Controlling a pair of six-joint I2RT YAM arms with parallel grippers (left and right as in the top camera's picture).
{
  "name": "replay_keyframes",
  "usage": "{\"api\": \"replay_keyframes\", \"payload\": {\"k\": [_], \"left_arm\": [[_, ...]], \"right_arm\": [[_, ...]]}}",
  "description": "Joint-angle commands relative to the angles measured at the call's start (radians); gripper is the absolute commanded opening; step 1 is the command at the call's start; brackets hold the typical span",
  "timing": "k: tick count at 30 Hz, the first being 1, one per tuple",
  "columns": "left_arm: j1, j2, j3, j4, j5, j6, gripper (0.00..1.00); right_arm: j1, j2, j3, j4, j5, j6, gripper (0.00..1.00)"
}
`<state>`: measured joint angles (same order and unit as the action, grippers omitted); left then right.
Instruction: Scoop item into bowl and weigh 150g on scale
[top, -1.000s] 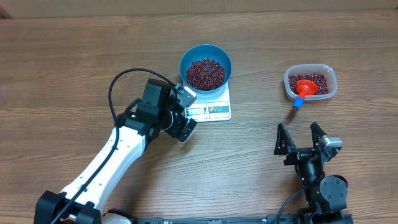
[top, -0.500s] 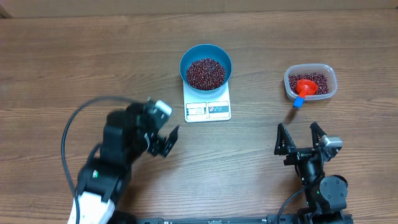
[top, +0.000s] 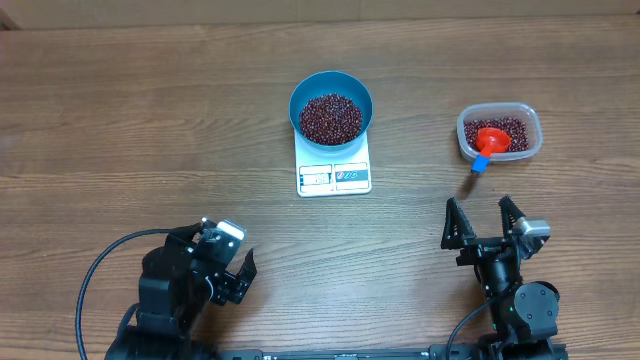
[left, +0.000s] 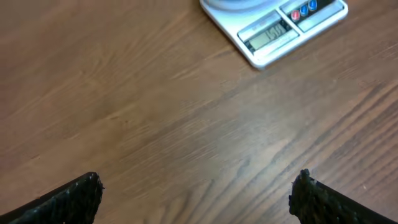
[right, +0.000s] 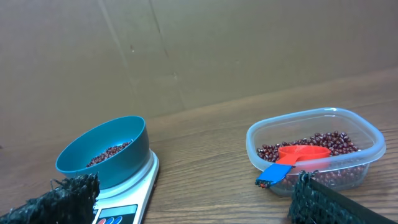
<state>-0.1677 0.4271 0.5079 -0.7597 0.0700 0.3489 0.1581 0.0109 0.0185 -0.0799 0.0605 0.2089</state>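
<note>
Left gripper (top: 228, 260) jaws wide apart, empty, raised over bare table (top: 120, 120). Scale (top: 335, 177) well ahead, to its right, display edge nearest. Bowl (top: 298, 95) sits on scale's far end, beans (top: 331, 117) heaped inside. Right gripper (top: 478, 208) jaws wide apart, empty. Tub (top: 464, 135) near ahead, slightly right, holding more beans and red scoop (top: 491, 138); bowl ahead-left of it

Blue bowl (top: 331, 98) (maroon beans (top: 331, 117))
</note>
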Motion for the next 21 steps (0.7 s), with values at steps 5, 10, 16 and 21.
{"api": "replay_keyframes", "payload": {"k": [5, 10, 16, 21], "left_arm": [[0.006, -0.075, -0.130, 0.428, 0.005, 0.040, 1.00], [0.006, -0.149, -0.292, 0.611, 0.005, 0.040, 1.00], [0.004, -0.289, -0.455, 0.770, 0.009, 0.040, 1.00], [0.004, -0.402, -0.504, 0.783, 0.009, 0.040, 1.00]], "right_arm": [[0.005, -0.008, -0.011, 0.003, 0.013, 0.000, 1.00], [0.005, -0.008, -0.011, 0.004, 0.013, 0.000, 1.00], [0.005, -0.008, -0.011, 0.004, 0.013, 0.000, 1.00], [0.005, -0.008, -0.011, 0.004, 0.013, 0.000, 1.00]]}}
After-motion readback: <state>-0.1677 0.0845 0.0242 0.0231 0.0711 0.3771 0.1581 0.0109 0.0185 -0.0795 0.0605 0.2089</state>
